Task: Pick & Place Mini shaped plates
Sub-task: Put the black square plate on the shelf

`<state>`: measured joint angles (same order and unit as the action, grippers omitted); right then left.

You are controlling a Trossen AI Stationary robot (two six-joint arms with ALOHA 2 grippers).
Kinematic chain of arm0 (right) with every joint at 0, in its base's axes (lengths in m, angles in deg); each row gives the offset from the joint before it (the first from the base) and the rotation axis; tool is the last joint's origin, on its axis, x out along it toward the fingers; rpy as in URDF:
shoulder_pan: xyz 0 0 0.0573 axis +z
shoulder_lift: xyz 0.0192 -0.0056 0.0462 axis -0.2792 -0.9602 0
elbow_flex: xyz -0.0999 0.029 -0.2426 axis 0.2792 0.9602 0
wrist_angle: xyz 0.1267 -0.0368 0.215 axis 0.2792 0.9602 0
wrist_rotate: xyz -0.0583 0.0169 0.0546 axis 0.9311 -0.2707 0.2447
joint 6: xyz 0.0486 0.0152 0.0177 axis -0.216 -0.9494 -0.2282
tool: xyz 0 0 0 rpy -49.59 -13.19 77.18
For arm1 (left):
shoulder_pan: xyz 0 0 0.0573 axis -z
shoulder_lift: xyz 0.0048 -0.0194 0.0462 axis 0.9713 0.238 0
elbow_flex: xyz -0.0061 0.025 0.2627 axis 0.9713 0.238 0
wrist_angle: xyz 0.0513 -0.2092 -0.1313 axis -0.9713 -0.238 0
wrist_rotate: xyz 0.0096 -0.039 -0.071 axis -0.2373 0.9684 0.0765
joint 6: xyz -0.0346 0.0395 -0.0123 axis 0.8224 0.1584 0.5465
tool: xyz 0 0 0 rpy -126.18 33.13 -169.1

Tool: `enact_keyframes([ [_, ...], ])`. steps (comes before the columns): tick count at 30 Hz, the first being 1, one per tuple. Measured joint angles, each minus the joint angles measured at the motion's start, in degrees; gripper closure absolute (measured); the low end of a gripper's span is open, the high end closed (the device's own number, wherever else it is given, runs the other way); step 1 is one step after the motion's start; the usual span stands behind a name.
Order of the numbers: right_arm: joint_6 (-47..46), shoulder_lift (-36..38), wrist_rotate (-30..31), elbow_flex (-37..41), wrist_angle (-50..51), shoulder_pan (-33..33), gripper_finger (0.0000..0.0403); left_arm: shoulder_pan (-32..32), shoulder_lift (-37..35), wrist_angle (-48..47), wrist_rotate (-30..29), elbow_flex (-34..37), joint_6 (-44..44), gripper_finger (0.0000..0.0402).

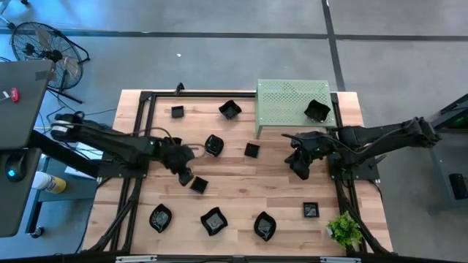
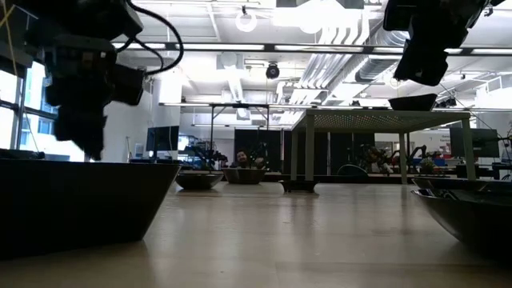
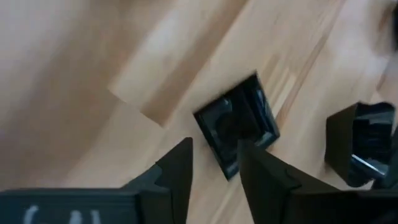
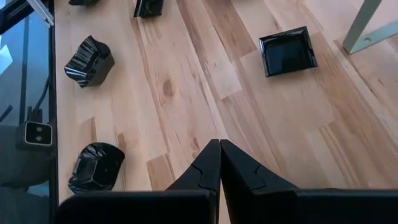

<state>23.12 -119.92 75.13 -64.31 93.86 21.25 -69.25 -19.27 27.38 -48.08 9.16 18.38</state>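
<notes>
the left wrist view alone shows the left end effector (image 3: 214,165) released above a square plate (image 3: 238,126), while the right end effector (image 4: 219,163) hangs clenched, empty.

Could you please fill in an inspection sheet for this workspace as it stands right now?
Surface: wooden table in a dark frame, bare between items.
Job's things: black mini plates scattered over the table; one plate on the stand; a small square plate lies flat just ahead of the left end effector.
Clutter: pale green perforated stand at the far edge; small green plant at the near right corner.
Grippers: left end effector open, holding nothing, over the table's left half; right end effector shut and empty, near the stand.
Cables: black cable looped by the left arm.
Surroundings: floor fan at the far left.
</notes>
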Motion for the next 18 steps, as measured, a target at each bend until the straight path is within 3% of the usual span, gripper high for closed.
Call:
enact_keyframes([
  [9, 3.91, 0.00, 0.28, -0.02, 0.02, 0.00, 0.0402, 6.43, 7.01, 2.47, -5.84, -0.07, 15.09, 0.0266],
  [18, 5.35, 0.00, 1.89, -0.04, 0.02, 0.00, 0.0401, 6.94, 7.13, 4.01, -8.58, -0.07, 17.34, 0.0311],
])
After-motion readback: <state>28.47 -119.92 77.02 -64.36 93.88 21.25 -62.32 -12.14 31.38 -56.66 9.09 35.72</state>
